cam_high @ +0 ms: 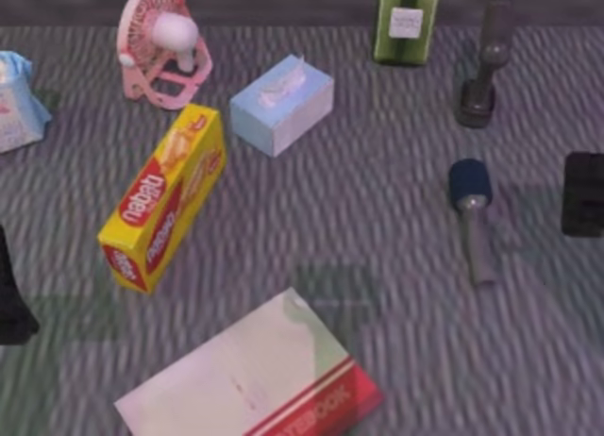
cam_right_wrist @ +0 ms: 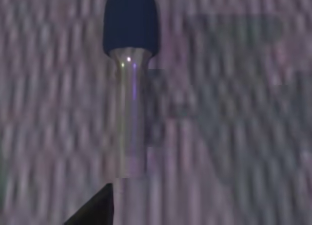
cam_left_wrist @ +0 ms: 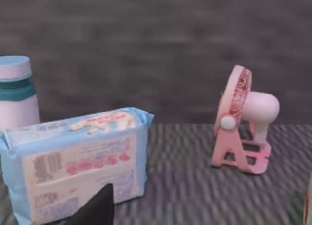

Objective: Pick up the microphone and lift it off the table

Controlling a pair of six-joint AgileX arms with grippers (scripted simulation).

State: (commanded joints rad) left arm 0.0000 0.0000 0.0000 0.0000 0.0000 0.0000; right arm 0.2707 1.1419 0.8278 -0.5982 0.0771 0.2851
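Top view: microphone flat on table, right arm nearest, no grasp yet

Top view notes. Microphone (cam_high: 475, 224) lying flat on the table (cam_high: 368, 219), in the right half, dark round head toward the far edge, grey handle trailing toward the near edge. Nothing touching it; bare surface all round. Dark brown post (cam_high: 485, 63) upright beyond it, near but apart, so easily mistaken for the target if judged by colour alone.

Right gripper (cam_high: 584, 194) at the right edge, level with the mic head, beside it but apart. Open or closed: cannot tell. Probably placed there because this arm has the short reach to the mic.

Right wrist view. Looking almost straight down the microphone (cam_right_wrist: 130, 88), head far, handle near. Camera lined up along its length, likely so a grasp can close across the narrow handle, not the wider head.

Left gripper (cam_high: 11, 299) parked at the left edge, well apart from the mic. Grip state also cannot be told. Left wrist view taken up by a blue wipes pack (cam_left_wrist: 78, 161) and a pink fan (cam_left_wrist: 243, 125); no mic in it.

Yellow box (cam_high: 165, 198), tissue box (cam_high: 281, 103) and notebook (cam_high: 255, 379) all left of centre, out of the approach path.

Judgement: early stage. Descent, grasp and lift all to come. Main risk: round handle rolling on the ribbed surface.
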